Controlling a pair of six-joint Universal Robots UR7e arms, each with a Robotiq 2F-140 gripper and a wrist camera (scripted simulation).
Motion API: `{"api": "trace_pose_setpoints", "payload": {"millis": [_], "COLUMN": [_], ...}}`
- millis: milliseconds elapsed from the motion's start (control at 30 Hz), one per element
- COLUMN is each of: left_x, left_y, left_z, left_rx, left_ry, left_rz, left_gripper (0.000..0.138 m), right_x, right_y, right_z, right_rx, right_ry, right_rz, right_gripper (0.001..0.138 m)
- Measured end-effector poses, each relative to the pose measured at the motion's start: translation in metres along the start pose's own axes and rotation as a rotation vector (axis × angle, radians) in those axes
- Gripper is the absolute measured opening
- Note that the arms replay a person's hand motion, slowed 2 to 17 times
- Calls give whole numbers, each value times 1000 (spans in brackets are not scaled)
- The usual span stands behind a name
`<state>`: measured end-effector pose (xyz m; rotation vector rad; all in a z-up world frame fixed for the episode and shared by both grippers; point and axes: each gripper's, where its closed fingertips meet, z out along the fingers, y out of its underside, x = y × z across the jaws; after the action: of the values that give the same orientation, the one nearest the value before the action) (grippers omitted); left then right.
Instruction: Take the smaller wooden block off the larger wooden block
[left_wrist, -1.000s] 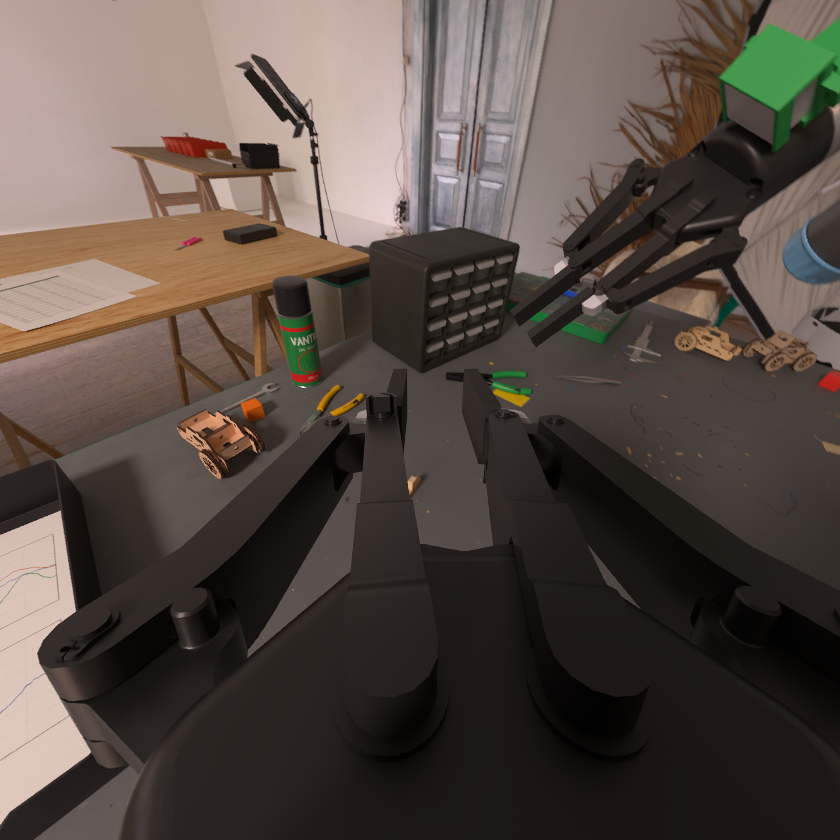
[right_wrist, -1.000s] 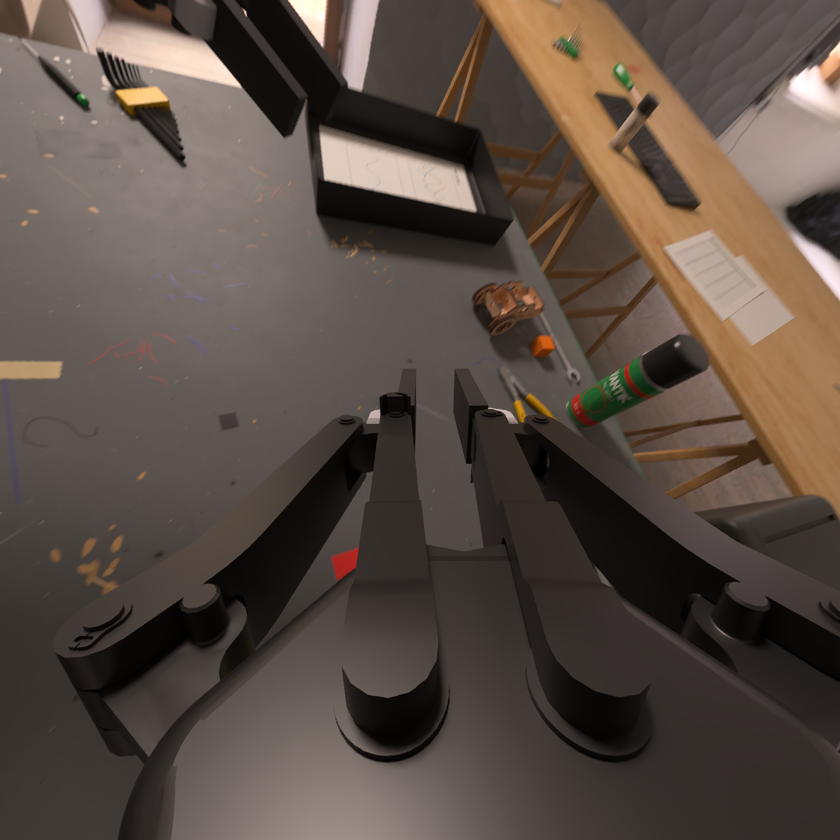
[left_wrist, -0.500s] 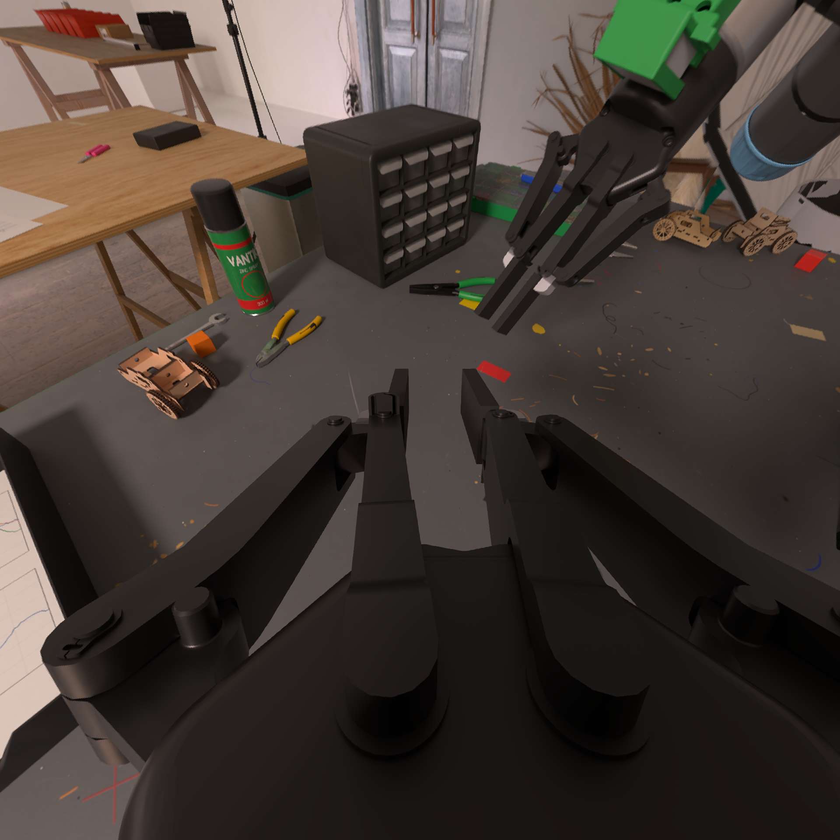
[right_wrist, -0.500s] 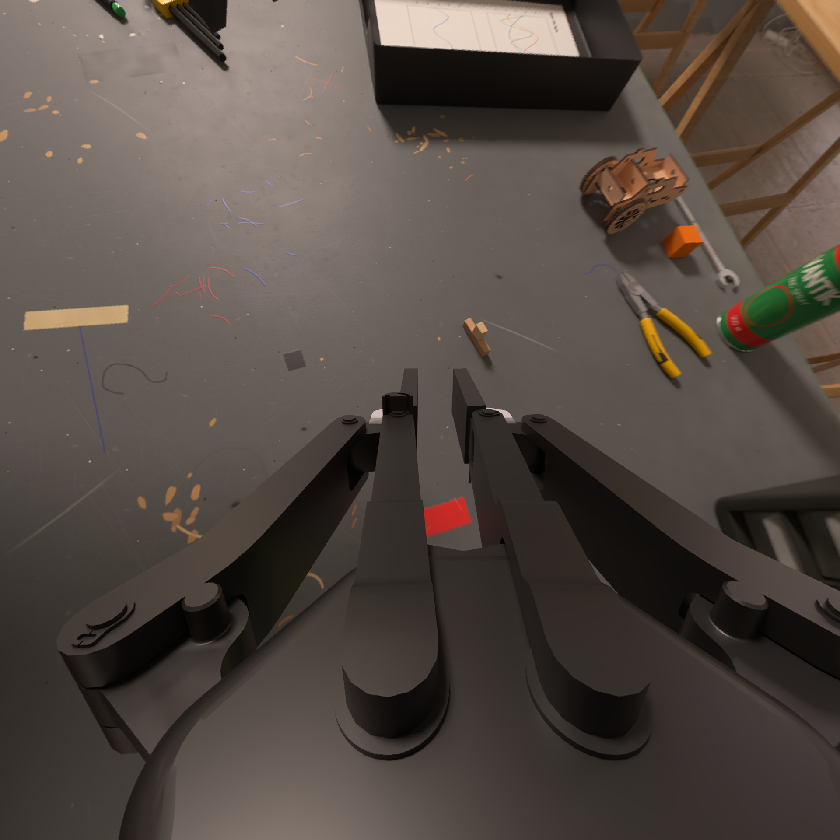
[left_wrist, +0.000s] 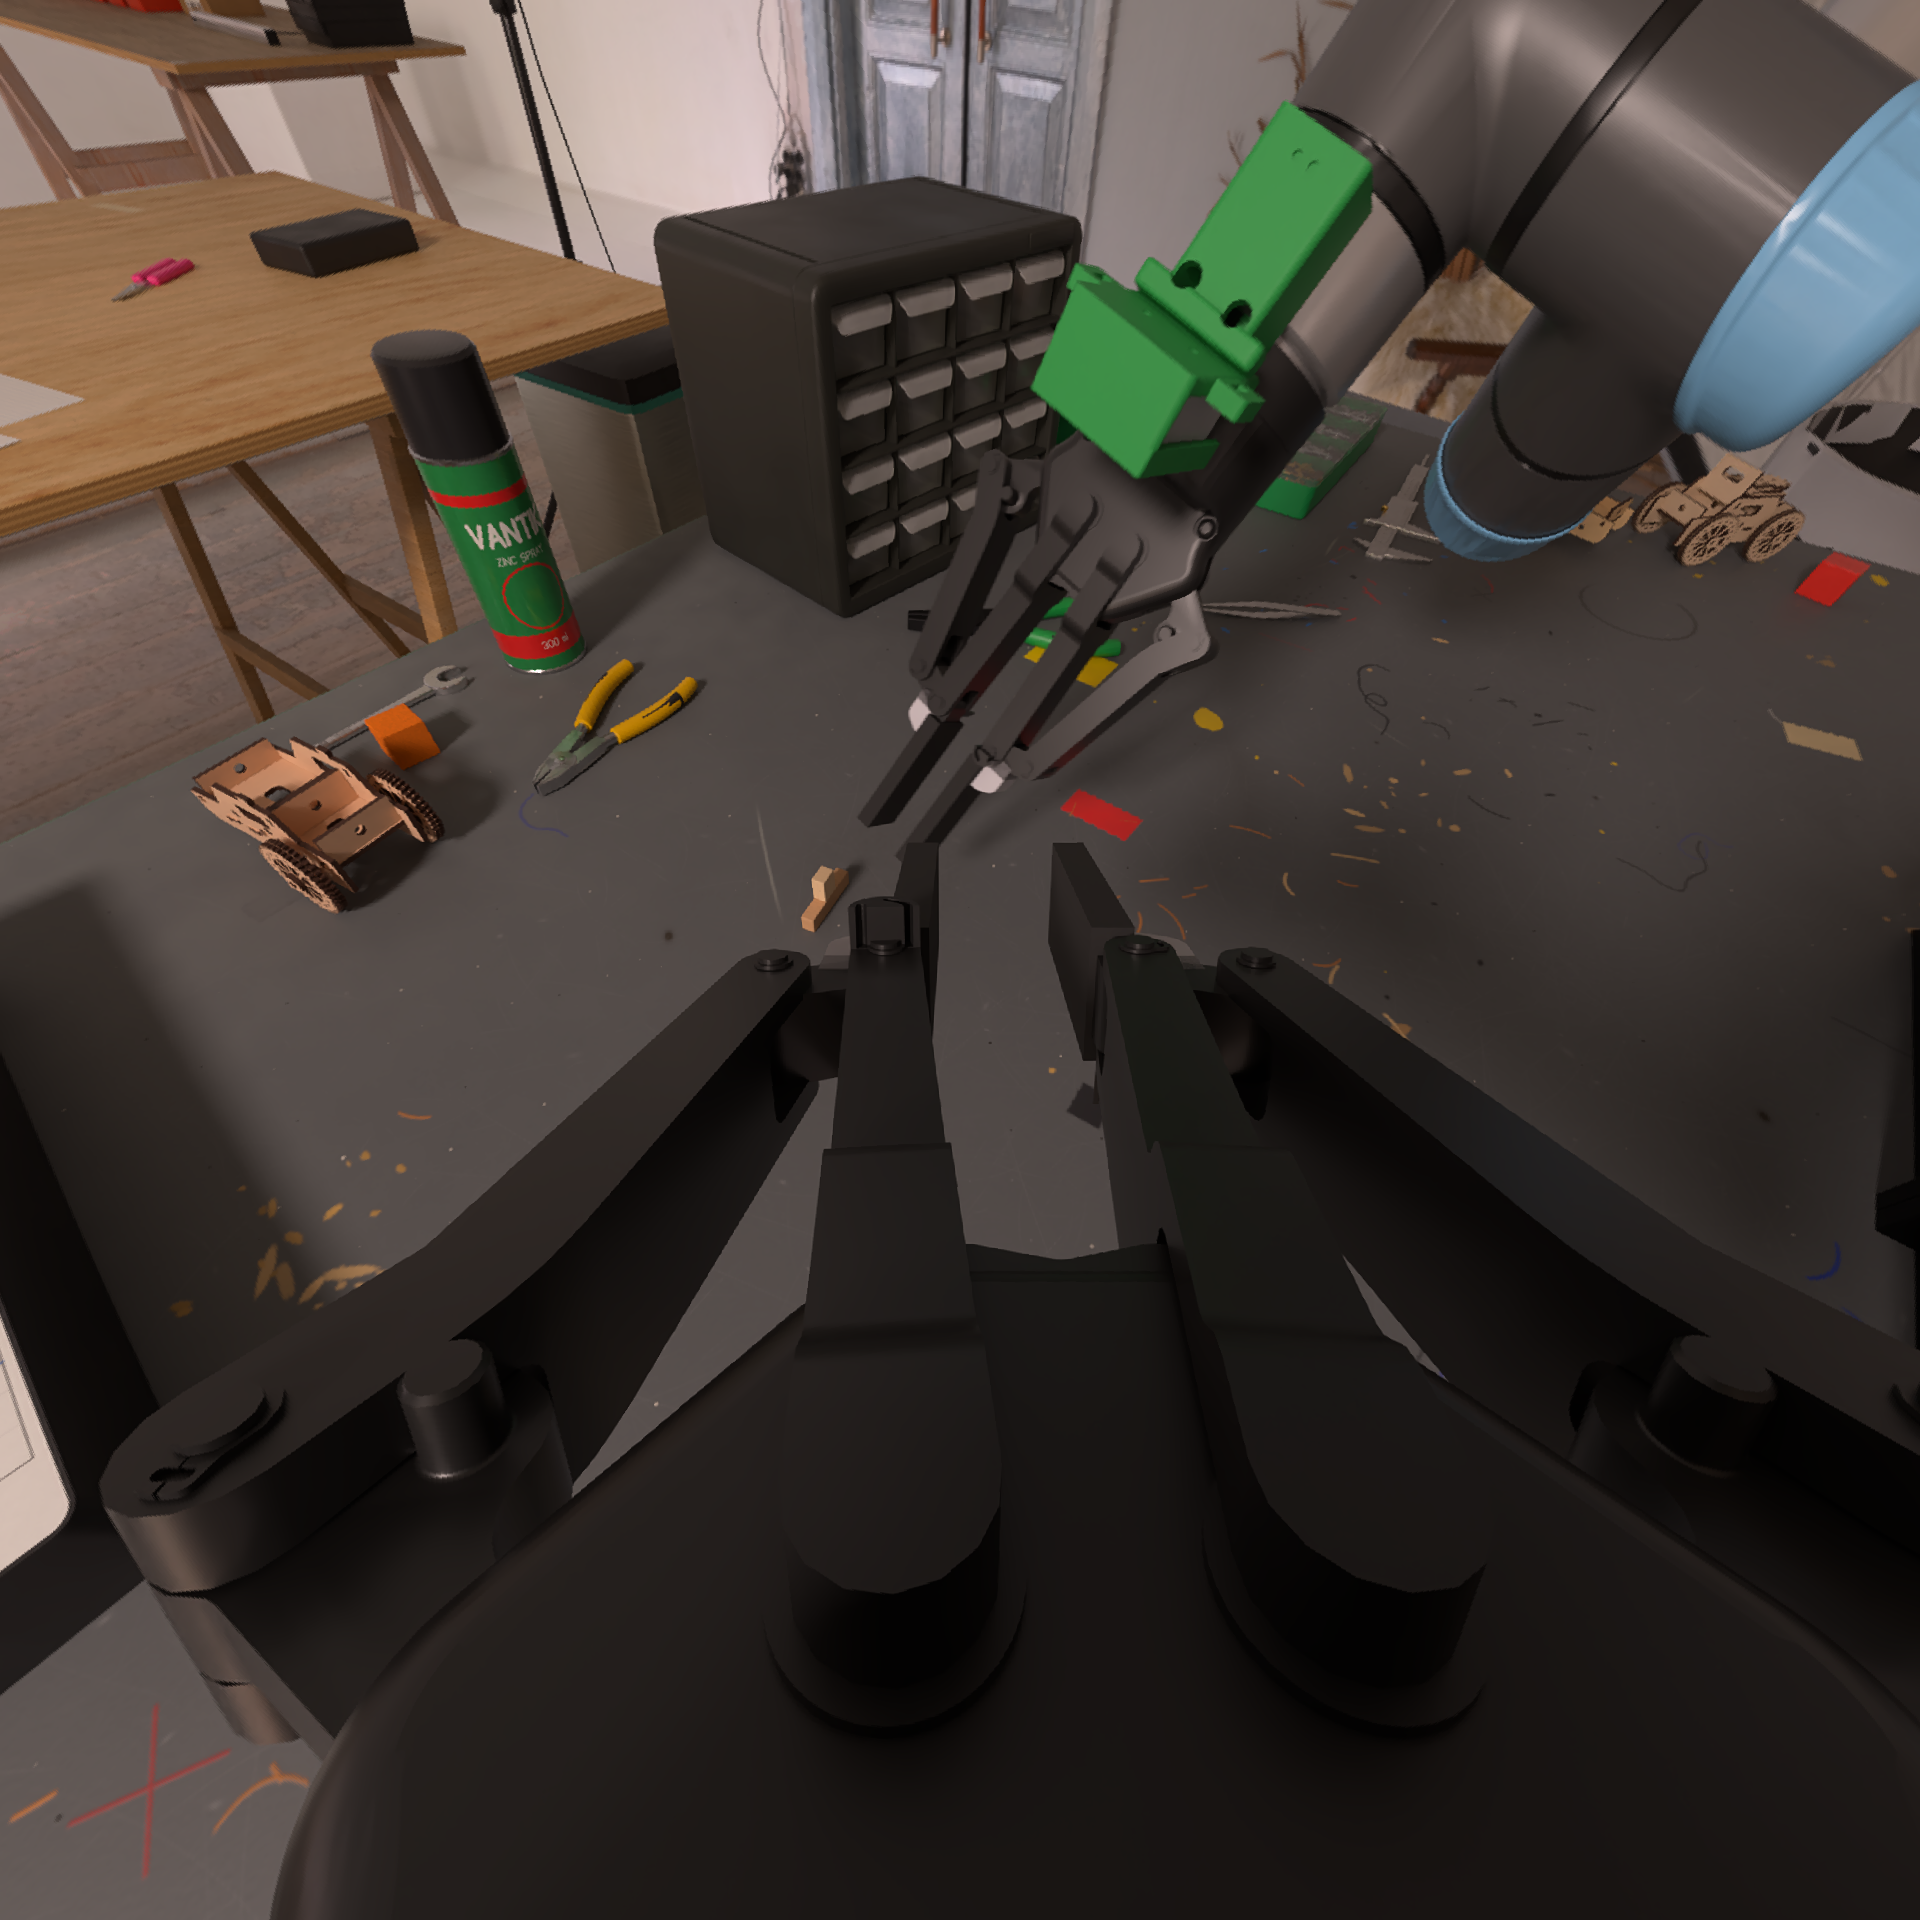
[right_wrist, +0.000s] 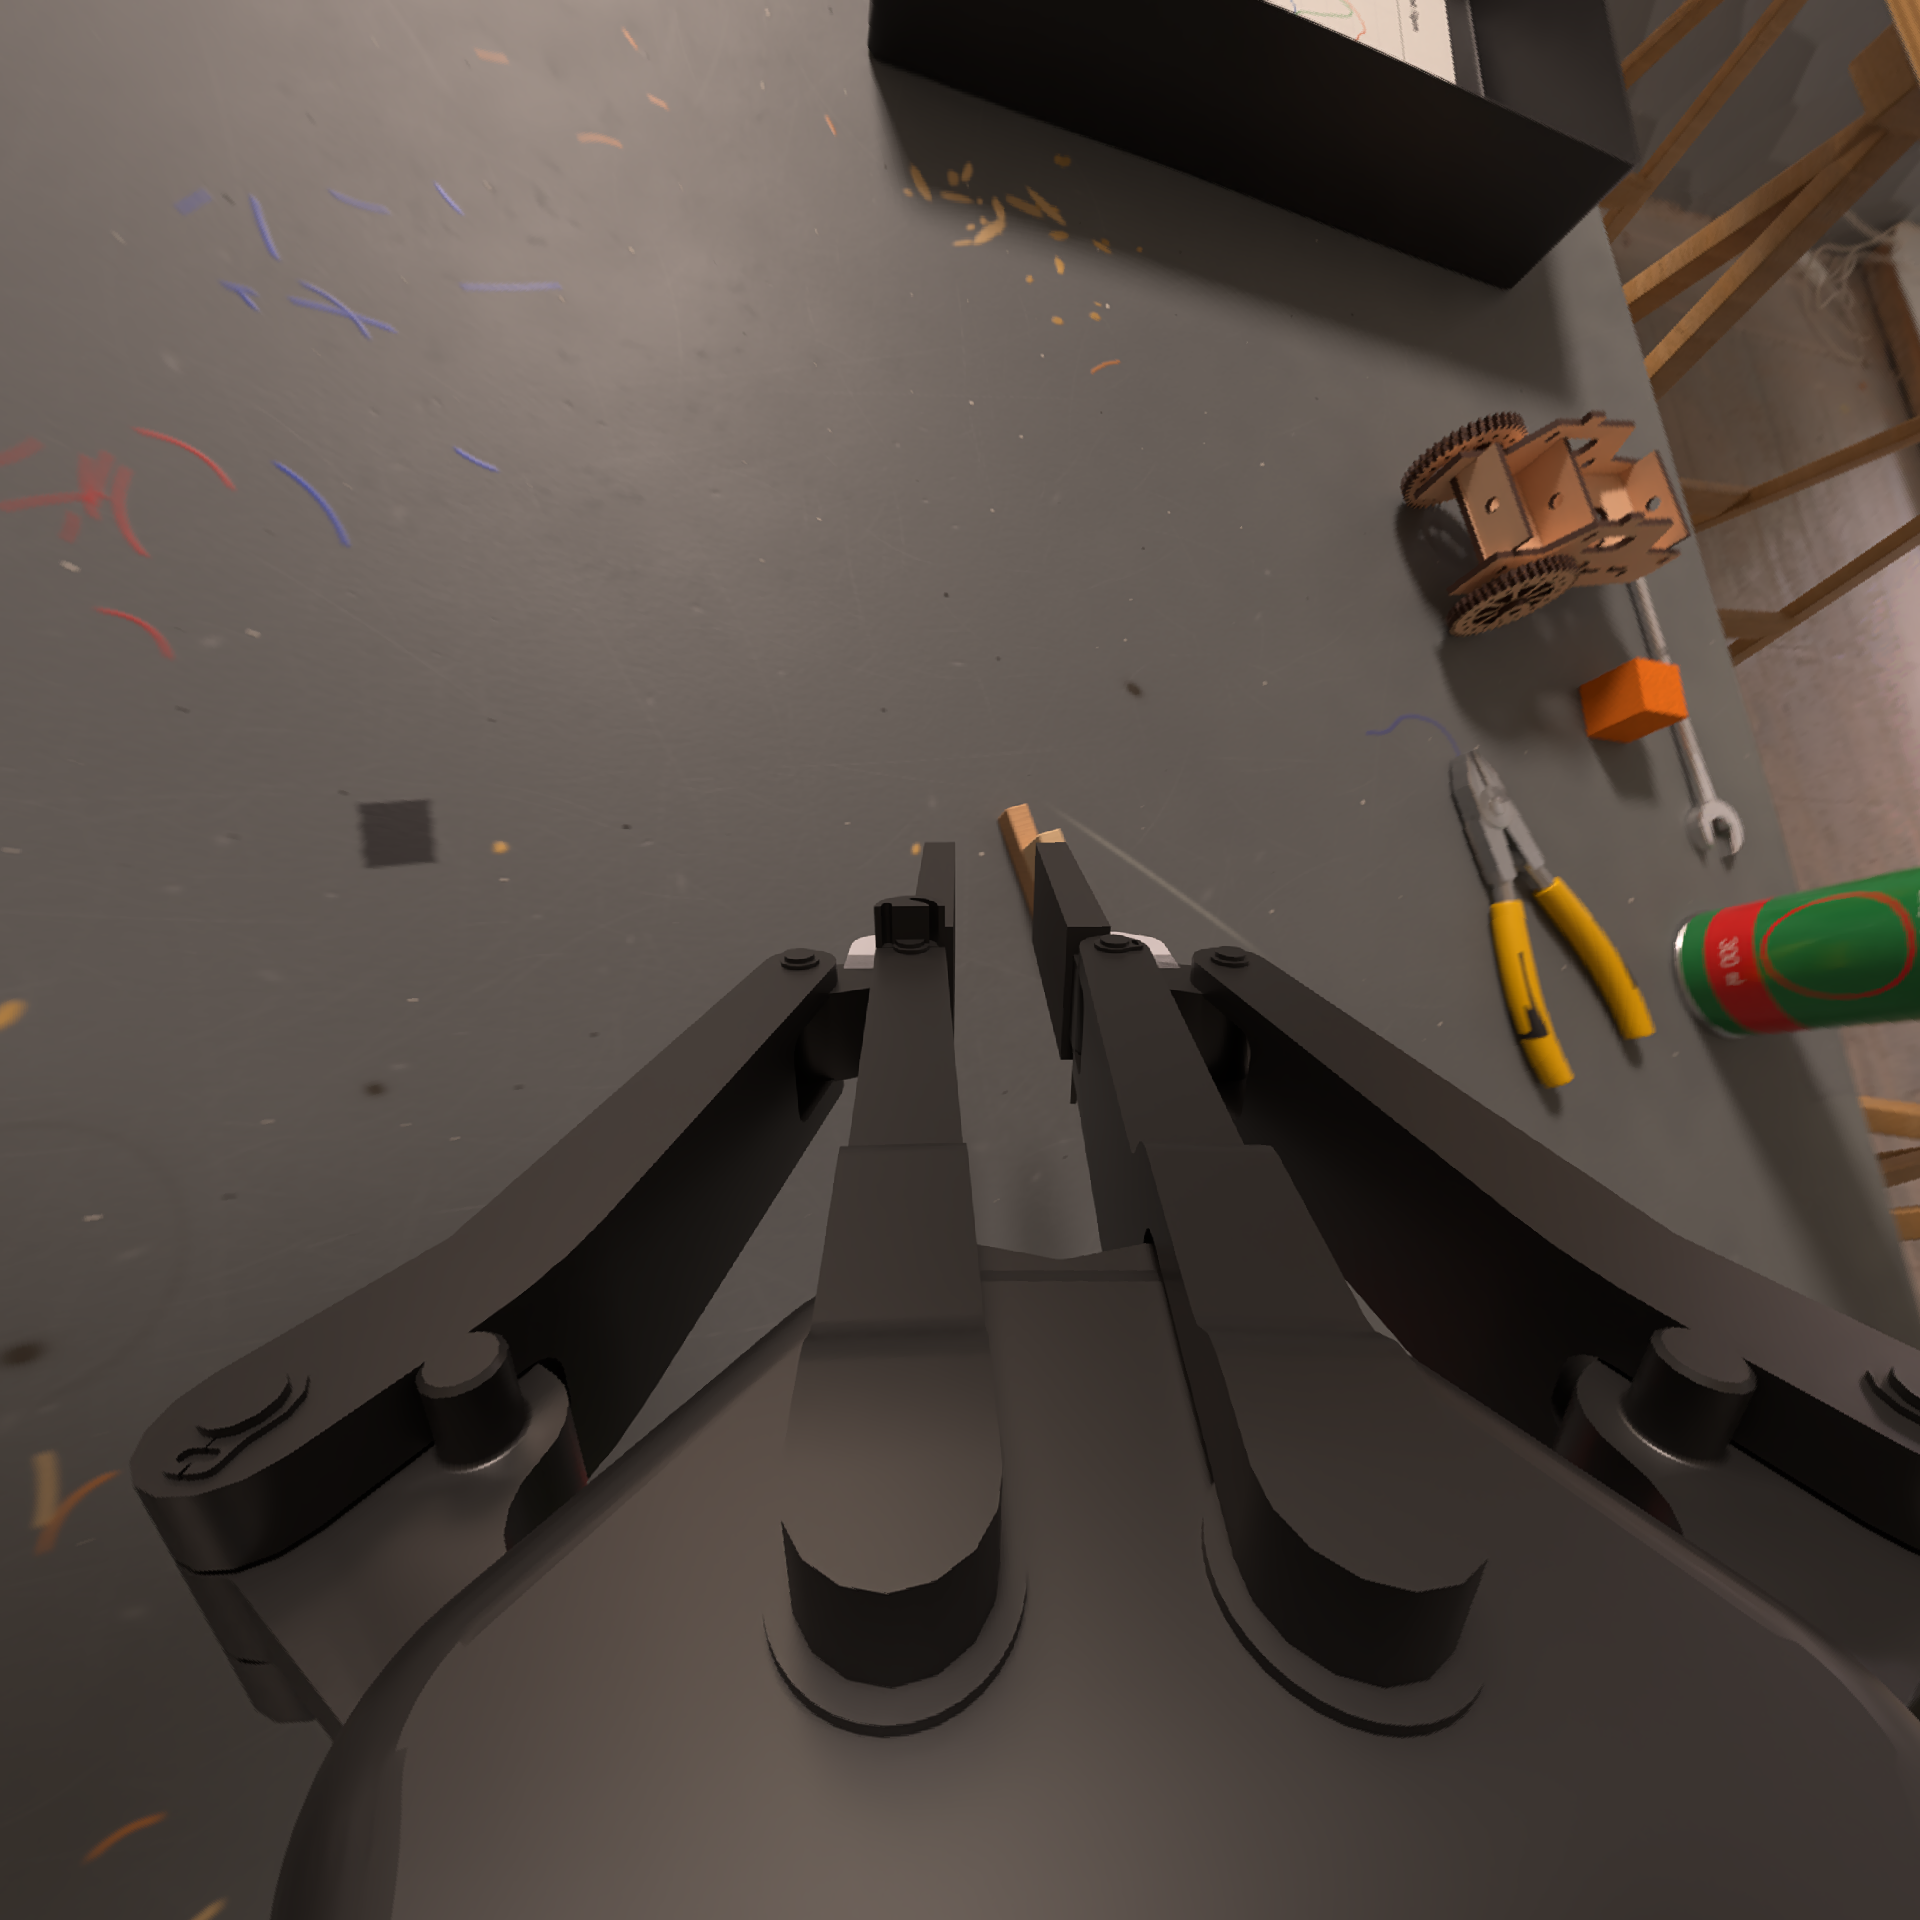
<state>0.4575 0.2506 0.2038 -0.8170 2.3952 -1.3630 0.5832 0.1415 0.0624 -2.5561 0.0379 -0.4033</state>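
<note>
The smaller wooden block (left_wrist: 824, 881) sat on the larger wooden block (left_wrist: 817, 912), seemingly untouched; left claw (left_wrist: 992, 868) and right claw (right_wrist: 995, 864) stood slightly apart, empty, above the tabletop (right_wrist: 623, 623).

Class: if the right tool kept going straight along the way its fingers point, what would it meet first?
Most likely the stacked wooden blocks, lying just past the right tool tips on the grey table. Depth is unclear; it might touch the table first.
</note>
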Motion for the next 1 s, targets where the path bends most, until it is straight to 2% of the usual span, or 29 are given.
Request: {"api": "trace_pose_setpoints", "payload": {"millis": [67, 167, 267, 400, 700, 867, 1000], "left_x": [1, 2, 0, -3, -11, -13, -15], "left_y": [3, 8, 13, 17, 25, 26, 28], "left_z": [1, 3, 4, 7, 15, 17, 18], "left_rx": [-6, -16, -22, -19, -27, -17, -15], "left_ry": [-4, -2, -10, -4, 10, 24, 28], "left_rz": [1, 0, -4, -18, -33, -41, -49], "left_gripper": [29, 29, 29, 28, 27, 27, 27], "right_x": [7, 11, 18, 25, 24, 24, 20], "right_y": [-2, -6, -7, -4, -4, -3, -5], "right_z": [10, 22, 29, 36, 47, 53, 56], "right_rx": [-14, -18, -31, -50, -59, -87, -88], "right_ry": [14, -4, -12, -21, -69, -93, -142], "right_rz": [-39, -60, -86, -161, -274, -316, -320], "right_gripper": [19, 18, 15, 15, 21, 24, 22]}}
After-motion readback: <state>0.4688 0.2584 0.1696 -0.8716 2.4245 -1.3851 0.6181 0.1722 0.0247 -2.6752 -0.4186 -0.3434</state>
